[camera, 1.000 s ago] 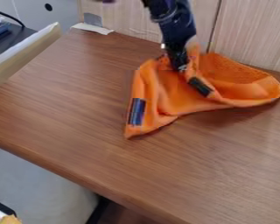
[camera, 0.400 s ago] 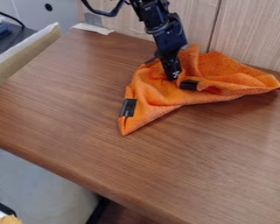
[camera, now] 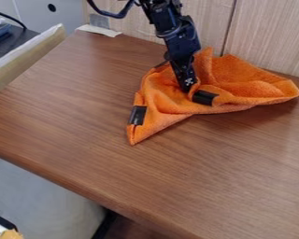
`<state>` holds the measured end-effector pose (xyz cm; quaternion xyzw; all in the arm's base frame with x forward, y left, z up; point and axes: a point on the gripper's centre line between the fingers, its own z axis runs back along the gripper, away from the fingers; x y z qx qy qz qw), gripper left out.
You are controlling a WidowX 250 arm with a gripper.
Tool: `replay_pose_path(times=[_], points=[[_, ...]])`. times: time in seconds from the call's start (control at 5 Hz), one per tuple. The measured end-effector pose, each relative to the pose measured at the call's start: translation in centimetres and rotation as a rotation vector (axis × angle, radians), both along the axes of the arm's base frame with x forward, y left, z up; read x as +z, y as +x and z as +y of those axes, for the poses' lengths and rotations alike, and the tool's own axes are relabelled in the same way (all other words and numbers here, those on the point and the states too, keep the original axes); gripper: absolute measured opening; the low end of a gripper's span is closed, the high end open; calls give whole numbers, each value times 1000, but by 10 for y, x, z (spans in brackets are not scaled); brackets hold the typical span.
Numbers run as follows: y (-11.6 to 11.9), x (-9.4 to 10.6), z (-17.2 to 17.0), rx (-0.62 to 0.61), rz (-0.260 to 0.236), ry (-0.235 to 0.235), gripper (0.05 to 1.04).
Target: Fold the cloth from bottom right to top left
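The black gripper (camera: 187, 84) hangs down at the upper middle of the table, its tip against the orange cloth (camera: 162, 107). Its lower end is partly hidden by the fabric. The cloth lies crumpled and partly folded over itself, with a raised fold beside the gripper. One corner points toward the front left and another to the right. Two black patches show on it, one near the left edge and one just right of the gripper's tip.
The wooden table (camera: 114, 154) has a wood-panelled wall (camera: 267, 35) along its back. At the upper left are a light board (camera: 27, 56) and a pale scrap (camera: 99, 31) on the table's back edge.
Over the last second the gripper has shifted left, then slightly down. The cloth's left part has moved left, and the black patch beside the gripper has most recently dropped a little.
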<state>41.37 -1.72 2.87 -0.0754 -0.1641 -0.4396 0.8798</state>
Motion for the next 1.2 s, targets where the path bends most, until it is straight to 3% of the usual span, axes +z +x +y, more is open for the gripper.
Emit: replay_pose_path(times=[0.2,0.4,0.6,0.8,1.0,1.2], points=[[-2,3,-5,-21,4,5,982],[-1,9,-5,-31,12,10,1001],[6,45,-9,-52,-53,18,1000],[1,71,-12,-75,-80,17,1000],[-9,106,-13,-82,-137,19,1000],[-17,117,-16,-96,-133,19,1000]])
